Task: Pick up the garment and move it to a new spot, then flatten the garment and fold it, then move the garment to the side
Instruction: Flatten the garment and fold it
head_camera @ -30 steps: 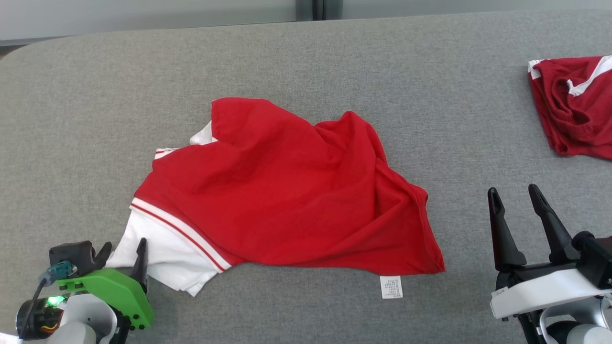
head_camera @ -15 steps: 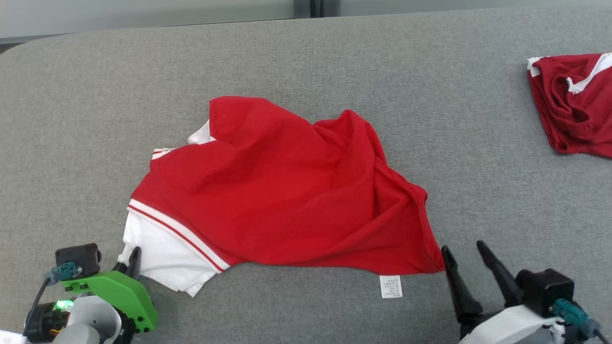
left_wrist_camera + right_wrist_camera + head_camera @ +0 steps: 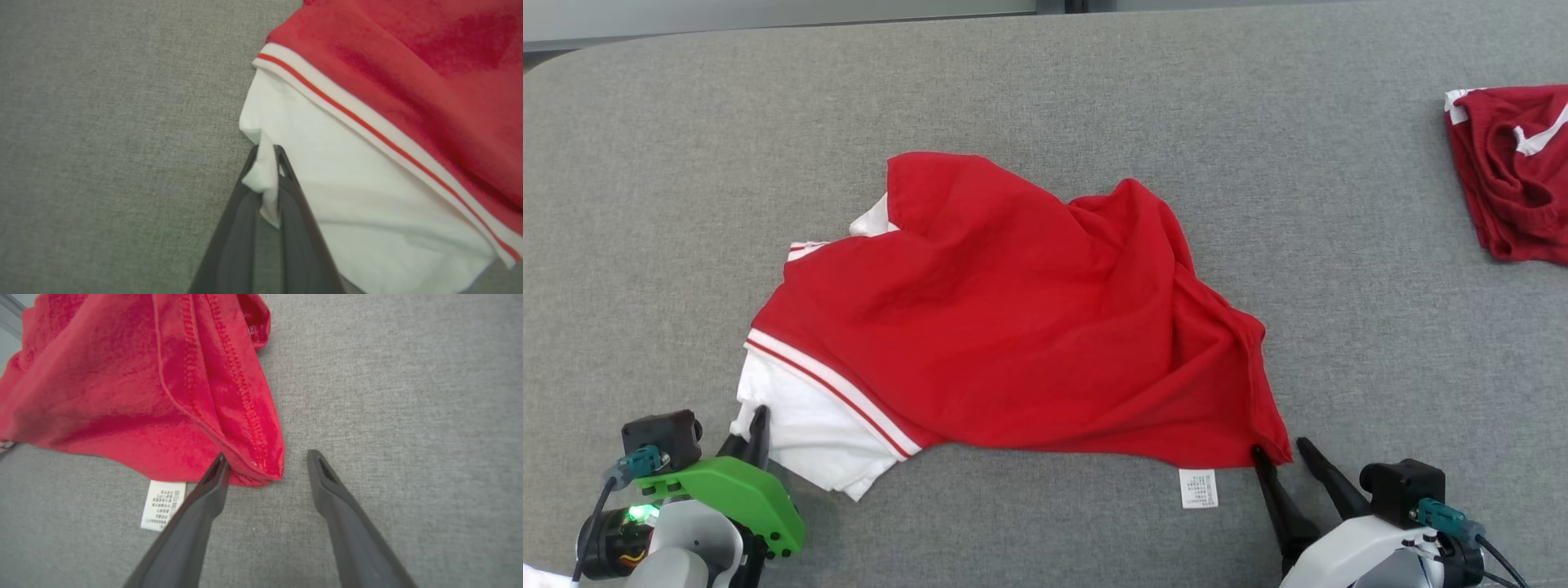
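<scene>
The garment (image 3: 1013, 327) is a red shirt with a white sleeve (image 3: 800, 441), lying crumpled in the middle of the grey padded table (image 3: 1045, 73). My left gripper (image 3: 752, 425) is at the sleeve's near-left corner. In the left wrist view this left gripper (image 3: 267, 153) is shut on a pinch of the white sleeve (image 3: 367, 196). My right gripper (image 3: 1282, 453) stands open at the garment's near-right hem corner. In the right wrist view the red hem corner (image 3: 261, 469) lies between the spread fingers of the right gripper (image 3: 265, 461), close to the left one.
A second, darker red garment (image 3: 1515, 188) lies bunched at the table's far right. A white care label (image 3: 1199, 488) sticks out from the hem beside the right gripper; the right wrist view shows this label (image 3: 162, 504) too. Bare grey cloth surrounds the shirt.
The left gripper has shut on the white sleeve corner. The right gripper has moved left, down and toward the near edge, to the red hem corner. The head view has shifted slightly.
</scene>
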Available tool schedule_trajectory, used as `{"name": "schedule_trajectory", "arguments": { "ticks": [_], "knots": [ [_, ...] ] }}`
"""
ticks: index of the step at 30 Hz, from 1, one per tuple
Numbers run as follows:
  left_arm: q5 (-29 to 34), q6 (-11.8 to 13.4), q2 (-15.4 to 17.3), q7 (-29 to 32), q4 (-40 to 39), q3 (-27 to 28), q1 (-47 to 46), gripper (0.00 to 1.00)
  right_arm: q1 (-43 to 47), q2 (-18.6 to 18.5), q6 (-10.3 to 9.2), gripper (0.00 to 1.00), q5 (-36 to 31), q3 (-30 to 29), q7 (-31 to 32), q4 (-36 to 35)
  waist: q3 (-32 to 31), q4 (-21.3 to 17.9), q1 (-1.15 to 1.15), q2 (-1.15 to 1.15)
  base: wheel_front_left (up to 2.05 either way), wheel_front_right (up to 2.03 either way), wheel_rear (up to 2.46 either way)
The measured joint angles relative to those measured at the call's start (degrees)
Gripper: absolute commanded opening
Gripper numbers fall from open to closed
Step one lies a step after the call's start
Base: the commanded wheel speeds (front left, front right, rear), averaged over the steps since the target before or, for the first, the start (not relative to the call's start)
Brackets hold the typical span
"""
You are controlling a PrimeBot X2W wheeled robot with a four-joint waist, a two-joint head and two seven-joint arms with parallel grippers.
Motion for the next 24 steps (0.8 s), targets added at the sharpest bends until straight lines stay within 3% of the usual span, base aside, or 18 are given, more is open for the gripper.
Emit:
{"name": "schedule_trajectory", "arguments": {
  "ticks": [8, 15, 24],
  "knots": [
    [2.7, 1.3, -0.3, -7.8, -5.9, 0.7, -0.1, 0.0, -2.8, -3.3, 0.0, 0.0, 2.3, 0.7, -2.2, -2.0, -0.6, -0.1, 0.0, 0.0, 0.0, 0.0, 0.0],
    [6.1, 3.0, 1.6, -11.7, -20.7, 1.7, -2.0, 0.0, -7.3, -6.7, 0.0, 0.0, 1.0, -4.0, -4.0, -14.9, -2.9, -0.3, 0.0, 0.0, 0.0, 0.0, 0.0],
    [9.6, 5.0, 3.6, -13.4, -40.1, 5.3, -13.3, 0.0, -17.5, -12.3, 0.0, 0.0, -3.8, -11.6, 1.3, -33.8, -7.2, -0.7, 0.0, 0.0, 0.0, 0.0, 0.0]
  ]
}}
